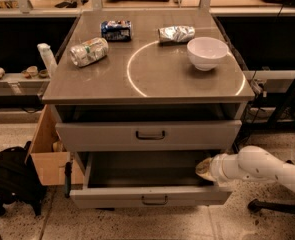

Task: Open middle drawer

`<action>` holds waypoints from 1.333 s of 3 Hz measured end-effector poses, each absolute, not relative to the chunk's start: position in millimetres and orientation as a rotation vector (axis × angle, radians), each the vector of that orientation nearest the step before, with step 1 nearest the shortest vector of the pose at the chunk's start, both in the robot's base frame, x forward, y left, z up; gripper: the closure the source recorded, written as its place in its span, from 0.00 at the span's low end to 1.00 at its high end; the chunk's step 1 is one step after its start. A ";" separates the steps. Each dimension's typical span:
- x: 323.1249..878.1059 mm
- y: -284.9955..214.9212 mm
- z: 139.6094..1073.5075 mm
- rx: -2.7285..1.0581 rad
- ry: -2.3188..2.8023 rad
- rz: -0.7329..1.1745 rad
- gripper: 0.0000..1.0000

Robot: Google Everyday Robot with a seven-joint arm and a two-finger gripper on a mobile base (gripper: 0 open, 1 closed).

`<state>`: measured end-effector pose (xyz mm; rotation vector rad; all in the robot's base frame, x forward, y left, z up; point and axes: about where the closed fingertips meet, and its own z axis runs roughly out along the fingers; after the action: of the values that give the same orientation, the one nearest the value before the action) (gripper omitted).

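Camera view: looking down on the front of a grey cabinet (162,81).
Middle drawer (112,196): stands well out towards the camera, below the upper drawer (97,134); a small dark handle sits at the centre of its front.
Upper drawer: set further back, its own dark handle at centre.
My claw (204,168): at the right side of the middle drawer, just inside its rim, on my white arm (267,166), which reaches in from the right.
Claw state: it is shut, but I cannot tell whether it holds anything.
Cabinet top: white bowl (207,52) at right, crushed can (89,51) at left, blue can (116,30) and silver wrapper (176,33) at the back.
Left of cabinet: cardboard box (49,156); beside it, a black backpack (12,179) on the floor.
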<state>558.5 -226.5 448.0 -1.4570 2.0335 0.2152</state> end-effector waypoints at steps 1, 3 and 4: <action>526.4 -238.9 436.0 -1.472 2.081 0.268 1.00; 475.3 -252.8 447.7 -1.443 2.133 0.264 1.00; 390.2 -270.6 468.2 -1.307 2.234 0.235 1.00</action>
<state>390.2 -270.6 468.2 -1.3067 2.2338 0.2346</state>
